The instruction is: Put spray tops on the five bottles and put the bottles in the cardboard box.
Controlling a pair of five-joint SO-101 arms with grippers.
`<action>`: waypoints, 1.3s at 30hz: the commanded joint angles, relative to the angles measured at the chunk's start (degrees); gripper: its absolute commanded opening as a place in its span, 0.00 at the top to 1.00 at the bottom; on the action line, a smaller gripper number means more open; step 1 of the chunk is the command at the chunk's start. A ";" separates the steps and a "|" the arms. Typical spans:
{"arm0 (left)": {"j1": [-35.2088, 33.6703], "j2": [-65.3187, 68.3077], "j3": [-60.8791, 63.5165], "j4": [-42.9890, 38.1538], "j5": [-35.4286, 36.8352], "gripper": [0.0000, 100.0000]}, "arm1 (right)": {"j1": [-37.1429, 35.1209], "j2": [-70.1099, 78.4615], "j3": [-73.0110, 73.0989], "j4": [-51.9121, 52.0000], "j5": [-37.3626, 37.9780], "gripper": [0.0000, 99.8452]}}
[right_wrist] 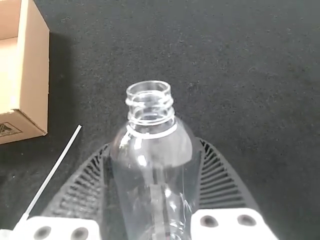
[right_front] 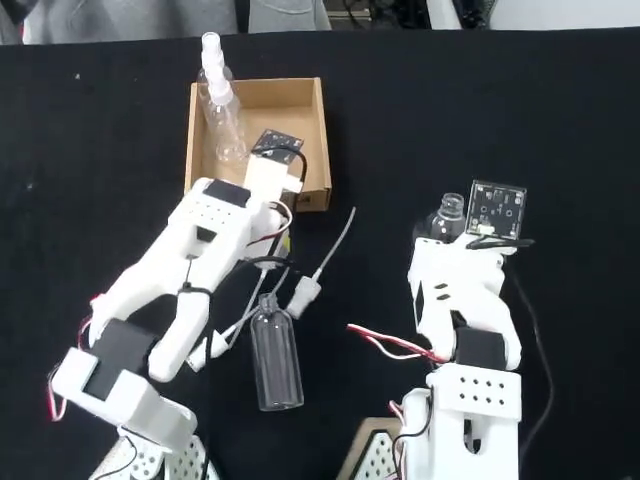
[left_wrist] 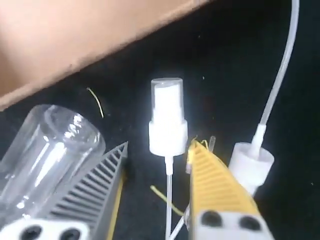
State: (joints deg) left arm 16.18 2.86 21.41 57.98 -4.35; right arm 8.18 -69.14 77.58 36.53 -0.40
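My right gripper point(right_wrist: 153, 146) is shut on a clear bottle point(right_wrist: 150, 150) held upright, its threaded neck point(right_wrist: 149, 102) bare; in the high view this bottle point(right_front: 449, 214) is at the right of the table. My left gripper point(left_wrist: 159, 147) is open just in front of the cardboard box point(left_wrist: 75, 35), its grey and yellow fingers either side of a white spray top point(left_wrist: 168, 125) lying on the cloth. A second spray top point(left_wrist: 251, 161) with a long tube lies beside the yellow finger. Another capless bottle point(right_front: 276, 360) lies on the table. Capped bottles point(right_front: 222, 105) lean in the box point(right_front: 310, 140).
The table is covered in black cloth. The left arm point(right_front: 190, 270) stretches from the front left toward the box's front wall and hides part of the spray tops. Loose red and white wires point(right_front: 385, 342) trail between the arms.
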 commanded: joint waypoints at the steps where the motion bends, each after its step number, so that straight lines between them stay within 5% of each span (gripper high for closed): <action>1: 0.13 0.09 -3.82 -1.14 0.35 0.83 | -0.44 -2.15 -0.92 -1.93 0.70 0.91; 29: 1.63 5.80 -6.02 -3.08 9.58 0.84 | -0.44 -2.15 -0.75 -1.76 0.70 0.91; 39: 2.07 5.80 -6.11 -1.23 9.58 0.93 | -0.44 -2.15 -0.75 -1.76 0.70 0.91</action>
State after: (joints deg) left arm 17.49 9.45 18.33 55.08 4.70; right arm 8.18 -69.14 77.58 36.53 -0.40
